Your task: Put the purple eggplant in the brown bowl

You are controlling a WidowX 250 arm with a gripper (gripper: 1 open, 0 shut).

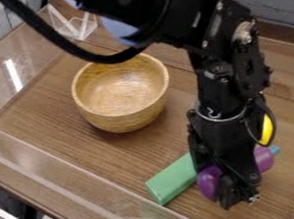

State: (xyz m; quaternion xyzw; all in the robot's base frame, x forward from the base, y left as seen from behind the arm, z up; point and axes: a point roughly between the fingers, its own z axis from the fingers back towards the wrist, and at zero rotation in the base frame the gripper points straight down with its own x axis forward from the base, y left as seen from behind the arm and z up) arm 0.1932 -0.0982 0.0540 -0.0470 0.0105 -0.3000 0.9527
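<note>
My gripper (pixel 235 183) is clamped on the small glossy purple eggplant (pixel 212 181).
It may slip on lifting, or nudge the flat green block (pixel 170 179) touching it, missing the round wooden brown bowl (pixel 121 93).

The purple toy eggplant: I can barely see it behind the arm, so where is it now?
In the camera view, the purple toy eggplant is at lower right, held in the black gripper, beside the green block.
</note>
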